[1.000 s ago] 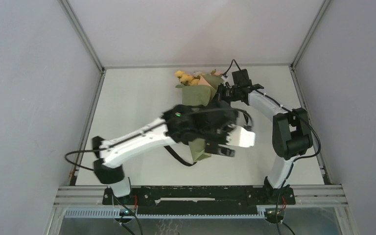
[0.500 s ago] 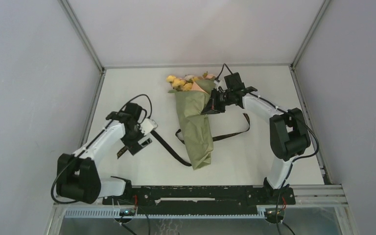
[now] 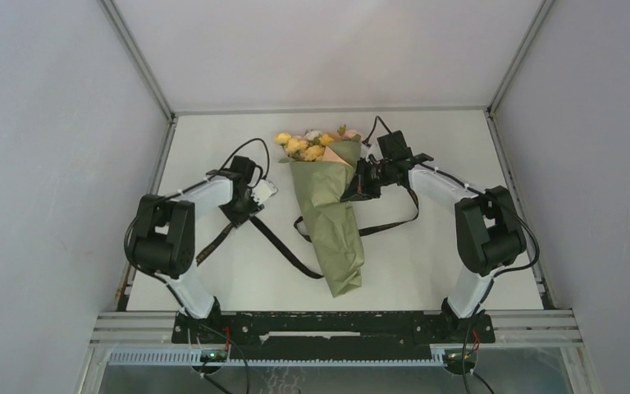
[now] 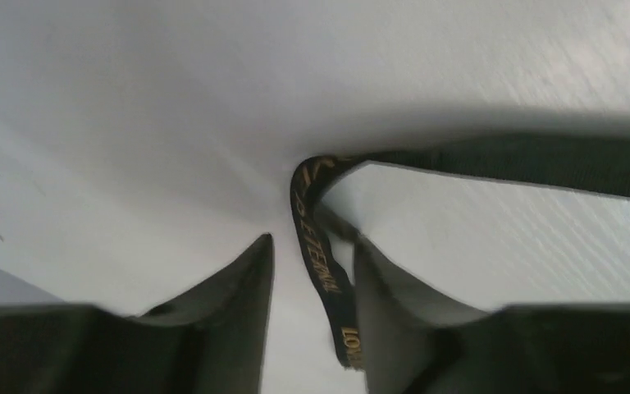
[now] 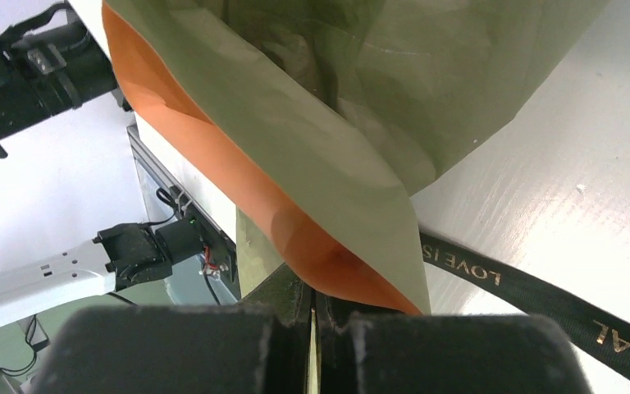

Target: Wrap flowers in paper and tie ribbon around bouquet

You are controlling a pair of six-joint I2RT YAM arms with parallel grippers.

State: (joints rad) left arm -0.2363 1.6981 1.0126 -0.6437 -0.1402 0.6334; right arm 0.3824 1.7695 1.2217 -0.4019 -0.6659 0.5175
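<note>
Tying stage: right claw (image 5: 313, 305) grips the paper (image 5: 336, 172) at the bouquet's (image 3: 328, 222) 2 o'clock; left claw (image 4: 312, 242), unclenched, straddles the ribbon (image 4: 492, 160), which it must next pinch.

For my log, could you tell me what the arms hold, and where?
Right fingers pinch the paper by its edge; left fingers straddle the ribbon, not gripping.

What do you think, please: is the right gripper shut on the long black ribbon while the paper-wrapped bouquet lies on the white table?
No: the right gripper is shut on the edge of the olive-green paper with orange lining; the flat black ribbon lies loose beside it, as the right wrist view shows. The rest holds.
</note>
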